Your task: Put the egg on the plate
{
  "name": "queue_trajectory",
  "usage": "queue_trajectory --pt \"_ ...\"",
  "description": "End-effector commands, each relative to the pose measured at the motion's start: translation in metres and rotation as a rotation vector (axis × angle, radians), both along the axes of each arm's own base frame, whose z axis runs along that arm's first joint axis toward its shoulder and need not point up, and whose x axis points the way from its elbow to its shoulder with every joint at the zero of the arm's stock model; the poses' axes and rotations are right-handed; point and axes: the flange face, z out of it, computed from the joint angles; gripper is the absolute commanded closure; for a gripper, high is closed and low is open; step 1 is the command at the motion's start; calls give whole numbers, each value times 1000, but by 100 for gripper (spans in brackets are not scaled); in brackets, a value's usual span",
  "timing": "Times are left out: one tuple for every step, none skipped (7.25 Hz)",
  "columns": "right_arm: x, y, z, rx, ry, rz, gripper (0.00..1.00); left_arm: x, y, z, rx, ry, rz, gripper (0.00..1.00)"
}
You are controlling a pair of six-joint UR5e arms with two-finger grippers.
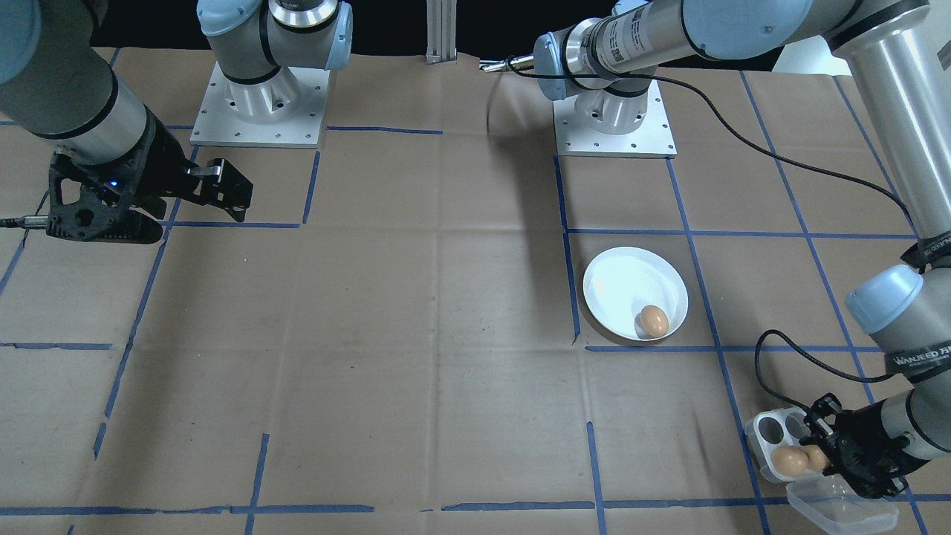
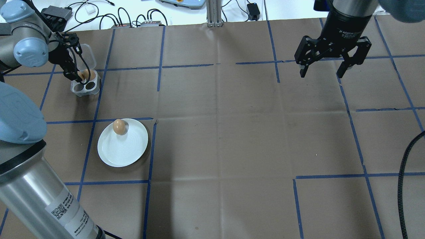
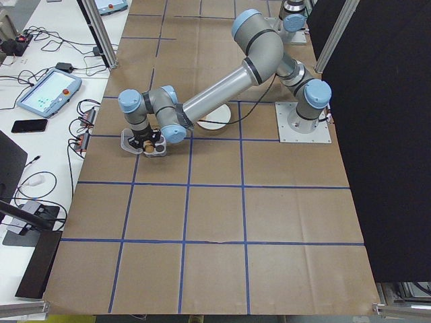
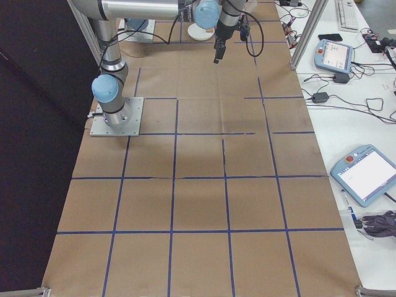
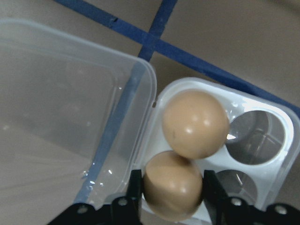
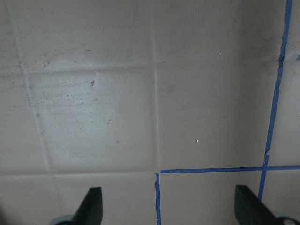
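The white plate lies on the left half of the table, also seen in the front view as the plate. One brown egg rests on it near the rim. At the clear egg tray, my left gripper is shut on a second egg, its fingers pressed to both sides of it. A third egg sits in the tray right behind it. My right gripper hangs open above bare paper at the far right.
The tray's clear lid lies open beside the tray. Brown paper with blue tape lines covers the table. The two arm bases stand at the robot's edge. Cables and tablets lie beyond the table's far edge.
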Motion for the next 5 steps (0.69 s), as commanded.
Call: queue_trajectory --pt "0 0 0 0 0 0 0 -3 1 25 -26 -16 1 68" --pt "0 0 0 0 0 0 0 -6 6 52 -46 -26 1 68" --pt "0 0 0 0 0 0 0 -9 14 75 -54 -30 5 68" --pt "0 0 0 0 0 0 0 -16 28 89 -48 -26 45 68" --pt "0 0 0 0 0 0 0 -29 52 93 -32 -17 129 70"
